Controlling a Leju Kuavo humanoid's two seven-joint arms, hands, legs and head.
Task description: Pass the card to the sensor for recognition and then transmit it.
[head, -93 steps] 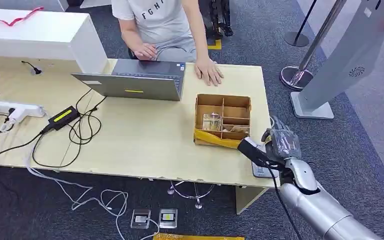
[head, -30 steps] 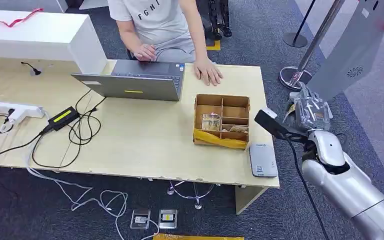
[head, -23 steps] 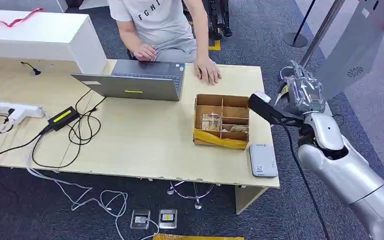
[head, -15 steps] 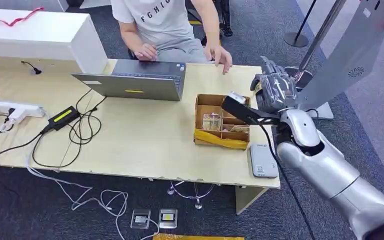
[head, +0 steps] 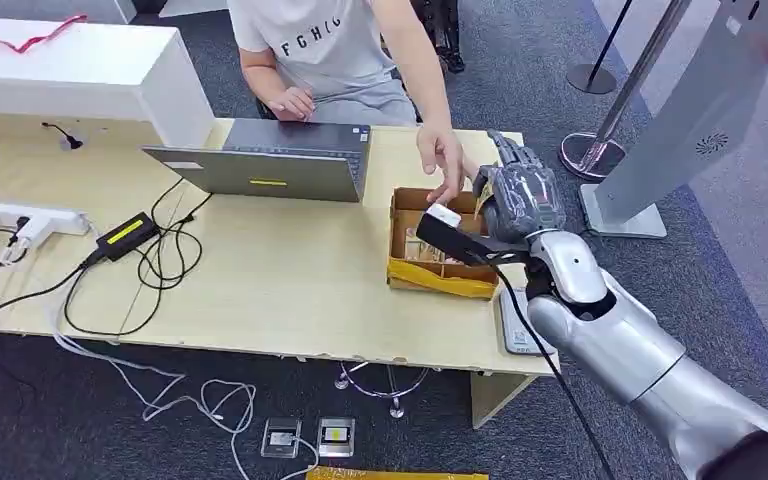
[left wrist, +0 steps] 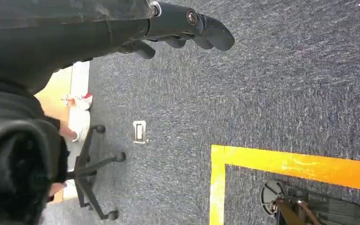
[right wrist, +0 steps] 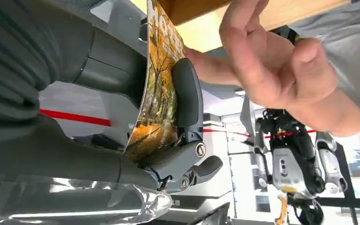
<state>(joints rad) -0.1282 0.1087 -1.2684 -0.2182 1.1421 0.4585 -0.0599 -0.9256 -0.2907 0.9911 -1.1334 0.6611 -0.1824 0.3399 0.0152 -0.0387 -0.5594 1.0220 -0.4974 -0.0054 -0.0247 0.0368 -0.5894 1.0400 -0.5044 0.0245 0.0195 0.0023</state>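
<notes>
One card (right wrist: 157, 101) — right hand (head: 516, 200) grips | shirt (head: 325, 40) — "FGH"

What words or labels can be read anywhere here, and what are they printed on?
"FGH(": dark letters on the person's grey T-shirt; the last letter is cut off by a fold.
Card held in the right hand: letters along its top edge, too cut off to read.
Yellow sticker on the laptop: too small to read.
Yellow label on the black power adapter: too small to read.

The right hand (head: 518, 200), arm outstretched, pinches a card (right wrist: 159, 89); the left hand (left wrist: 183, 23) hangs, fingers open.
</notes>
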